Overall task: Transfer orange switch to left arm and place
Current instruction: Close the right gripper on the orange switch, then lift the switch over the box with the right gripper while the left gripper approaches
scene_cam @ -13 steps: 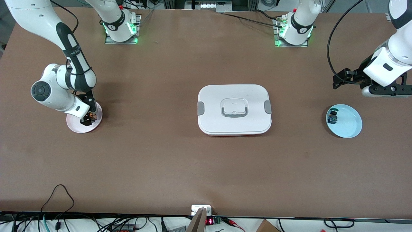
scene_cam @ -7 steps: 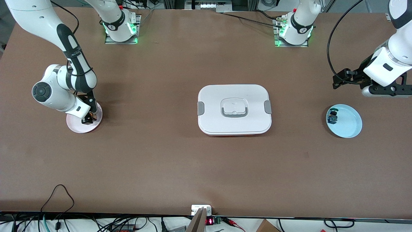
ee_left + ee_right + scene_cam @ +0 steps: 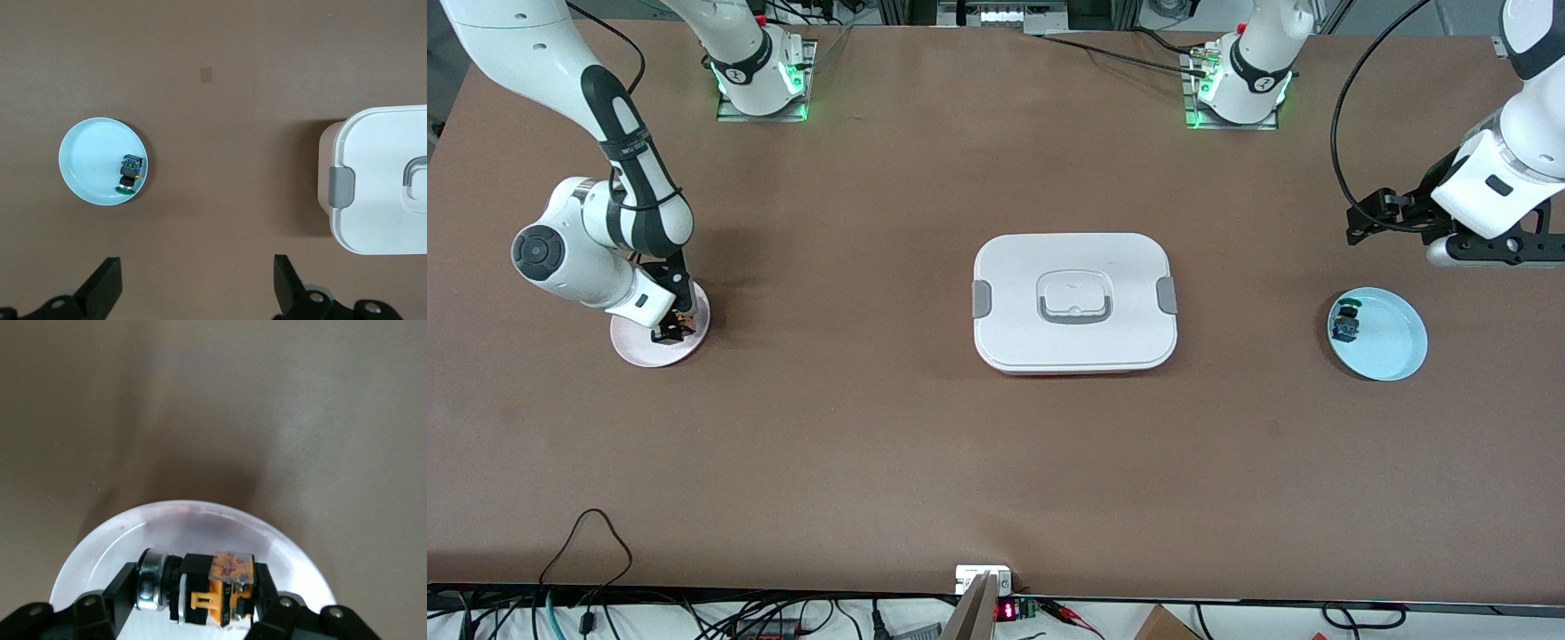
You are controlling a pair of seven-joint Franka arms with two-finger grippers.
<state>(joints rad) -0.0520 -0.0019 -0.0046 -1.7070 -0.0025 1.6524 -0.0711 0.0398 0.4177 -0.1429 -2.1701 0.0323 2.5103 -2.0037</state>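
Note:
The orange switch (image 3: pixel 213 590), black with orange parts and a silver collar, sits between the fingers of my right gripper (image 3: pixel 197 593), which is shut on it. They are at the pink plate (image 3: pixel 200 527) toward the right arm's end of the table; in the front view the gripper (image 3: pixel 671 331) is low over the plate (image 3: pixel 636 348). The white box (image 3: pixel 1074 302) with grey latches stands mid-table and shows in the left wrist view (image 3: pixel 380 180). My left gripper (image 3: pixel 1365 218) is open and empty, waiting in the air over bare table near the blue plate; its fingers (image 3: pixel 107 283) are wide apart.
A light blue plate (image 3: pixel 1392 347) toward the left arm's end holds a dark switch with a green cap (image 3: pixel 1345 324); both show in the left wrist view, plate (image 3: pixel 90 157) and switch (image 3: pixel 128 173). Cables and electronics line the table's edge nearest the camera.
The right arm has shifted only slightly at the pink plate, its gripper staying around the orange switch. The left arm has not moved.

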